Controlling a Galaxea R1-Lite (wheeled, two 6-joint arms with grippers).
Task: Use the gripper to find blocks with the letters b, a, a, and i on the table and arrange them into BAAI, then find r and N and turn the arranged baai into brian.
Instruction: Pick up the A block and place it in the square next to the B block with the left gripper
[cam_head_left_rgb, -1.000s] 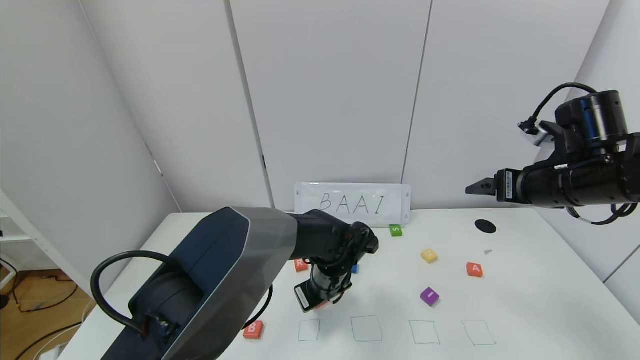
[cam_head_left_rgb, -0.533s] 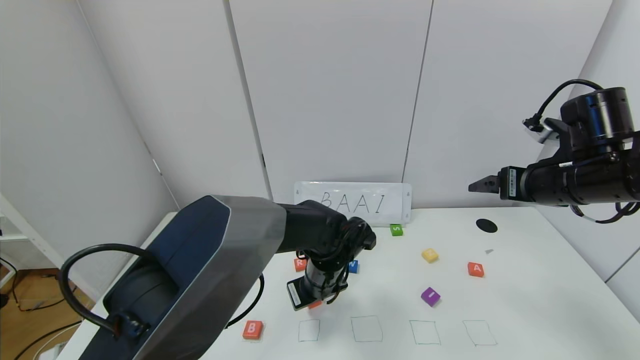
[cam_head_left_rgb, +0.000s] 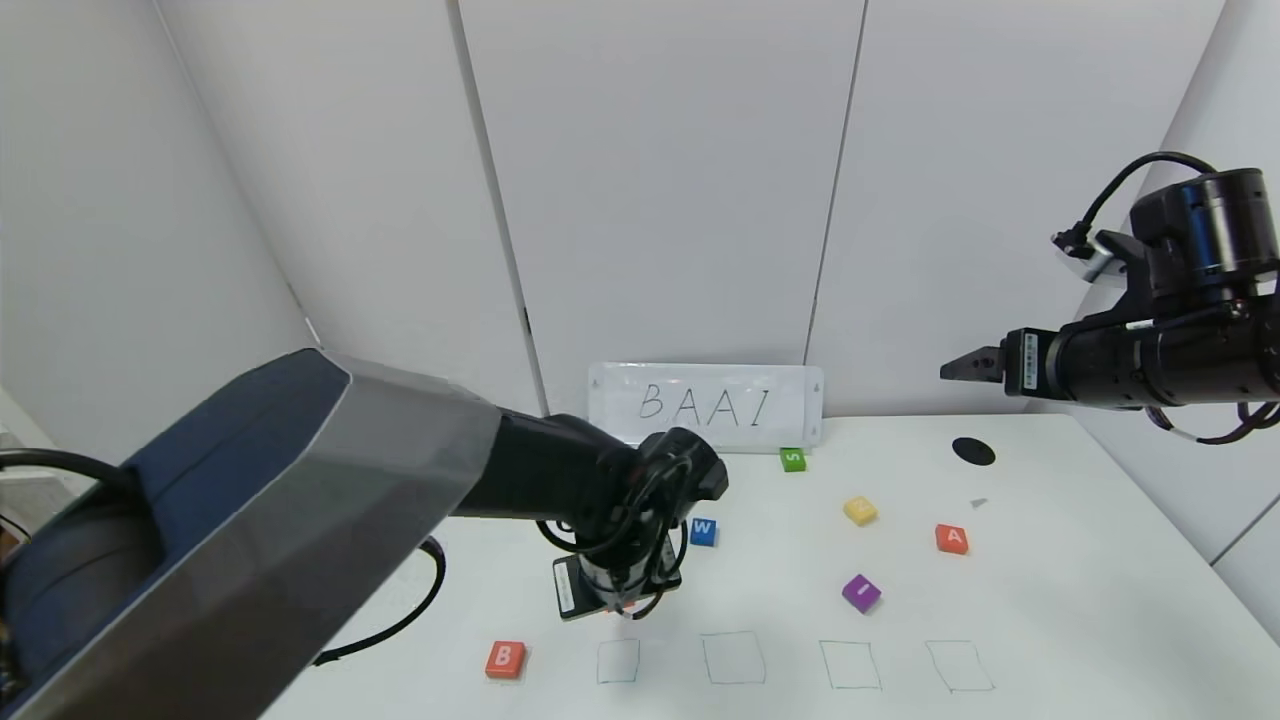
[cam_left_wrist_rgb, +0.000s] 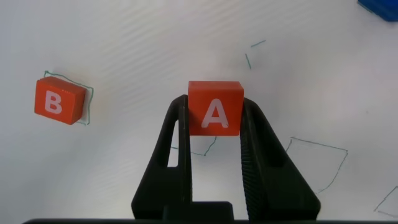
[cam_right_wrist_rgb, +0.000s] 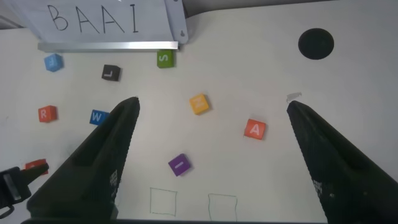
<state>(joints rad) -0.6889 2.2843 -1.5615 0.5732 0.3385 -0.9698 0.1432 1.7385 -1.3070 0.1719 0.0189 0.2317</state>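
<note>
One A block (cam_left_wrist_rgb: 214, 107) sat clamped between the left gripper (cam_left_wrist_rgb: 214, 127) fingers, letter up and square to the jaws, held clear of the table (cam_head_left_rgb: 1080, 560), probably so it could drop flat into an outline without re-orienting. In the wrist view the block stood right at the fingertips, top edge poking past them. The B block (cam_head_left_rgb: 506, 657) lay at the near left, in its own drawn square at the left end of the row; the next outline (cam_head_left_rgb: 618, 660) to its right was empty and just near of the gripper, so that looked like the A's target. Second A block (cam_head_left_rgb: 951, 538) and the purple I block (cam_head_left_rgb: 860, 592) lay well apart to the right, untouched. R block (cam_right_wrist_rgb: 45, 114) sat far left in the right wrist view, hidden behind the arm from the head. Right gripper (cam_right_wrist_rgb: 211, 134) hung high over the far right of the table, jaws spread wide, gripping nothing, apparently parked out of the way.
</note>
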